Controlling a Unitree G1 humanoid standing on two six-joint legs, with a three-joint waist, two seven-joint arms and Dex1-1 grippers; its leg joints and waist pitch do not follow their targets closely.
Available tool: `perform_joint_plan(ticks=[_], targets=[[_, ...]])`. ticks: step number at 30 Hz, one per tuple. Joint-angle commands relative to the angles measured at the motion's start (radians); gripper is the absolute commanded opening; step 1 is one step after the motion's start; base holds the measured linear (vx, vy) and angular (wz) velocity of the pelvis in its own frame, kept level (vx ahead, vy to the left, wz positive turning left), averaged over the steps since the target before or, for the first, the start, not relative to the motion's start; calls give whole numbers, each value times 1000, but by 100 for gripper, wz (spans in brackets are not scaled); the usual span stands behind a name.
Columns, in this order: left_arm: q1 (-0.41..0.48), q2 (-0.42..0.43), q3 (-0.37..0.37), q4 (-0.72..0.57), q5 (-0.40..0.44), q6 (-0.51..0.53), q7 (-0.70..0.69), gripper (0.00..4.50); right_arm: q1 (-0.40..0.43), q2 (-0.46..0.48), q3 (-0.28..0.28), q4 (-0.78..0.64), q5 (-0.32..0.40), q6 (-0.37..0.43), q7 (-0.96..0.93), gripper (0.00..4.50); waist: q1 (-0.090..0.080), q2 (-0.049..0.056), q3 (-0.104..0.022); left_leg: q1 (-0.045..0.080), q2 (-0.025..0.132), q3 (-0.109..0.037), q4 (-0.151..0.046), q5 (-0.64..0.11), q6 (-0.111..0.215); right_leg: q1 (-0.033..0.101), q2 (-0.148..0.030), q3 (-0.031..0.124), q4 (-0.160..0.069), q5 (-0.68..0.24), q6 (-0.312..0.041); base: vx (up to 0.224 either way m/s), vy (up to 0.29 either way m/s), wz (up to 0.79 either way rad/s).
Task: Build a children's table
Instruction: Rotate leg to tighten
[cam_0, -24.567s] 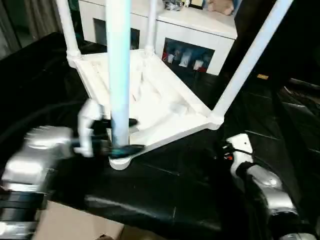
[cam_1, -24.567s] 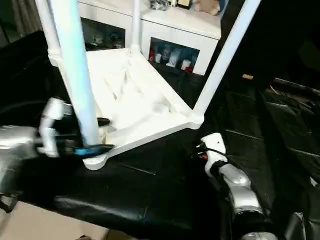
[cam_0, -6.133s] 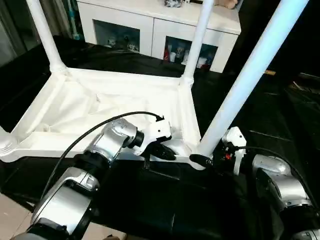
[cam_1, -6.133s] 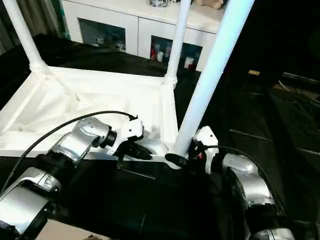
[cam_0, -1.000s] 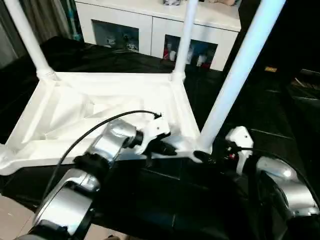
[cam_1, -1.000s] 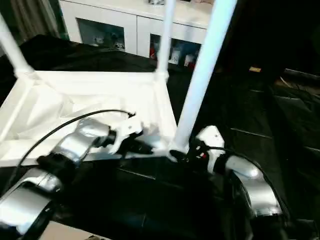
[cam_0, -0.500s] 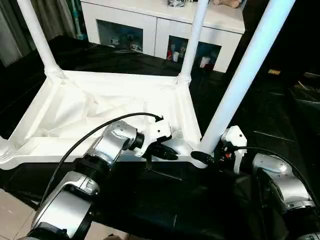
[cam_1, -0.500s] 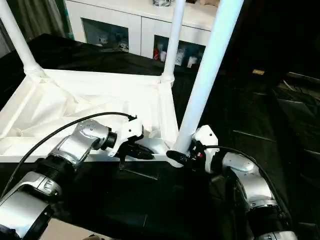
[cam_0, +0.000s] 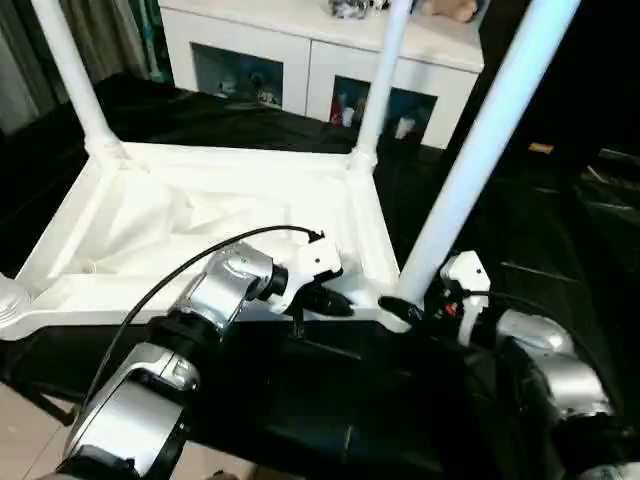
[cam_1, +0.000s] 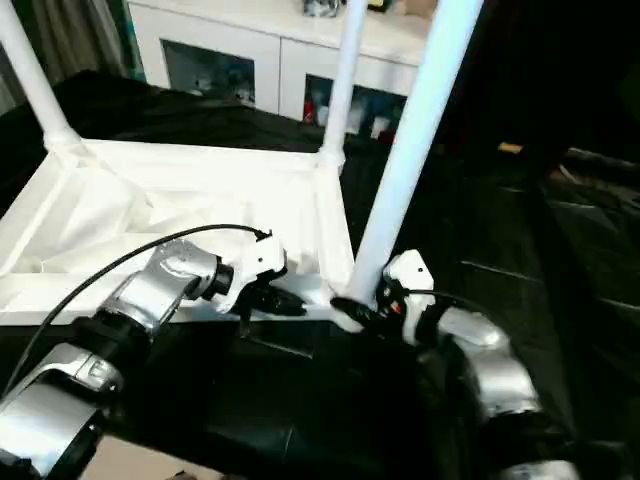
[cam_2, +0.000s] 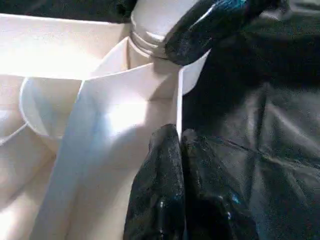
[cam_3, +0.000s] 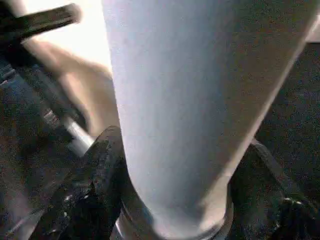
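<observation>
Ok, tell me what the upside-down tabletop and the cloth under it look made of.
Tabletop: apparently moulded white plastic, going by its smooth, faintly glossy ribs and rounded corner sockets. Cloth: a thin black sheet, likely fabric or plastic film, creased and slightly shiny; the look leaves it open.

We see the white plastic square tabletop (cam_0: 190, 215) lying upside down, ribbed underside up, with long white tapered tube legs (cam_0: 480, 160) standing upright in its round corner sockets (cam_0: 398, 312).

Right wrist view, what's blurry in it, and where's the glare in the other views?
Right wrist view: the white tapered tube leg looms close and soft, edges smeared. Left wrist view: bright glare on the white plastic ribbed tabletop. Head views: mild blur overall.
</observation>
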Motion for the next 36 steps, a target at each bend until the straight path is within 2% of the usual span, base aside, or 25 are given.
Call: perform_joint_plan(ticks=[1, 2, 3, 5, 6, 7, 8, 9, 10, 13, 15, 17, 19, 20, 21, 22, 25, 26, 28, 29, 30, 32, 34, 35, 36], targets=[[9, -30, -6, 63, 18, 27, 72, 0, -11, 7, -65, 43, -28, -1, -149, 258, -4, -1, -53, 11, 11, -1, -80, -313, 5, 34, -29, 11, -76, -279, -199, 0, 0, 0], [-5, -56, 3, 91, 22, 33, 128, 0, -7, 44, -84, 41, -33, -2, -231, 258, -7, 6, -54, 12, 11, -2, -81, -319, 3, 34, -28, 11, -77, -285, -193, 0, 0, 0], [-23, -86, 13, 123, 25, 40, 192, 0, -8, 87, -98, 40, -55, -8, -337, 258, -11, 10, -48, 13, 11, -2, -82, -327, -4, 24, -28, 13, -79, -282, -187, 0, 0, 0], [-50, -129, 26, 169, 28, 46, 287, 0, -12, 165, -121, 40, -75, -12, -491, 258, -19, 5, -43, 9, 7, -2, -85, -346, -17, 19, -25, 14, -82, -308, -172, 0, 0, 0], [-50, -129, 26, 169, 28, 46, 287, 0, -12, 165, -121, 40, -75, -12, -491, 258, -18, 2, -45, 11, 5, -3, -85, -347, -16, 22, -25, 13, -84, -319, -164, 0, 0, 0], [-56, -141, 30, 180, 28, 47, 314, 0, -14, 188, -126, 41, -81, -15, -531, 258, -18, 5, -45, 10, 7, -4, -84, -341, -11, 22, -25, 14, -84, -307, -157, 0, 0, 0], [-61, -155, 33, 191, 30, 48, 337, 0, -11, 213, -121, 34, -96, -24, -573, 258, -19, 7, -34, 7, 6, -3, -87, -343, -3, 16, -23, 15, -87, -290, -150, 0, 0, 0], [-63, -168, 32, 198, 35, 46, 361, 0, -6, 245, -109, 19, -113, -37, -608, 258, -21, 6, -30, 4, 5, -3, -88, -344, 2, 16, -20, 15, -87, -278, -142, 0, 0, 0], [-65, -176, 31, 204, 40, 44, 375, 0, -4, 262, -101, 12, -124, -46, -628, 258, -20, 5, -33, 5, 4, -3, -87, -341, 6, 19, -20, 15, -87, -274, -139, 0, 0, 0], [-69, -198, 26, 217, 53, 33, 404, 0, 5, 314, -76, -9, -146, -78, -666, 258, -20, 11, -26, 7, 4, -3, -92, -352, 12, 14, -19, 15, -91, -272, -125, 0, 0, 0], [-74, -205, 18, 228, 60, 22, 405, 0, 9, 339, -71, -17, -144, -102, -673, 327, -20, 15, -23, 7, 5, -4, -94, -364, 12, 14, -18, 15, -91, -274, -122, 0, 0, 0], [-80, -205, 13, 240, 62, 14, 403, 0, 8, 352, -76, -20, -137, -120, -679, 333, -21, 20, -23, 7, 4, -5, -95, -398, 15, 14, -20, 15, -94, -307, -119, 0, 0, 0], [-85, -196, 5, 245, 63, -5, 379, 0, 1, 346, -80, -25, -131, -130, -675, 333, -28, 21, -30, -5, 3, -13, -100, -383, 6, 26, -23, 11, -92, -323, -110, 0, 0, 0], [-85, -193, 3, 246, 64, -9, 373, 0, -1, 343, -83, -26, -128, -131, -669, 361, -31, 21, -28, -3, 4, -11, -99, -371, 7, 22, -22, 12, -93, -300, -115, 0, 0, 0], [-88, -183, 0, 242, 64, -29, 340, 0, -2, 324, -90, -37, -115, -125, -638, 369, -32, 20, -39, 1, 5, -9, -95, -362, 11, 26, -23, 13, -90, -273, -130, 0, 0, 0], [-88, -181, 0, 241, 63, -32, 334, 0, -1, 319, -91, -41, -111, -121, -628, 373, -32, 21, -36, 0, 5, -9, -96, -358, 15, 26, -23, 13, -90, -263, -137, 0, 0, 0], [-91, -172, 1, 238, 61, -48, 304, 0, 7, 290, -96, -62, -91, -103, -572, 379, -30, 19, -44, -1, 6, -5, -90, -314, 35, 34, -24, 13, -85, -197, -161, 0, 0, 0], [-95, -161, 5, 238, 55, -68, 266, 0, 38, 233, -87, -110, -68, -67, -482, 379, -25, 18, -51, -2, 7, -4, -85, -253, 51, 42, -25, 13, -76, -122, -182, 0, 0, 0], [-102, -150, 7, 246, 48, -103, 235, 0, 74, 173, -75, -158, -65, -21, -396, 379, -19, 20, -54, -3, 7, -2, -79, -194, 73, 48, -25, 13, -66, -27, -202, 0, 0, 0], [-102, -149, 7, 247, 47, -109, 230, 0, 80, 164, -73, -164, -66, -14, -384, 379, -14, 16, -55, -5, 3, 0, -73, -146, 93, 54, -24, 13, -60, 45, -218, 0, 0, 0], [-104, -147, 8, 249, 45, -117, 222, 0, 91, 145, -70, -175, -64, -3, -363, 379, -13, 17, -57, -4, 3, 0, -72, -136, 98, 56, -26, 13, -58, 60, -225, 0, 0, 0], [-102, -140, 6, 247, 41, -147, 194, 0, 116, 104, -70, -201, -46, 20, -312, 379, -11, 19, -55, -1, 5, 3, -72, -148, 108, 53, -27, 13, -60, 60, -243, 0, 0, 0], [-97, -131, 6, 240, 36, -171, 156, 0, 144, 54, -70, -243, -14, 49, -239, 379, -8, 23, -52, 2, 7, 3, -75, -189, 105, 53, -28, 13, -68, -4, -247, 0, 0, 0], [-93, -128, 4, 235, 34, -183, 136, 0, 155, 35, -71, -261, -2, 59, -212, 379, -5, 19, -50, 4, 10, 3, -75, -213, 102, 51, -29, 14, -71, -46, -242, 0, 0, 0], [-88, -123, 4, 230, 30, -196, 109, 0, 167, 10, -71, -285, 16, 77, -178, 379, -4, 20, -49, 3, 10, 3, -77, -230, 97, 51, -29, 14, -74, -89, -235, 0, 0, 0]])
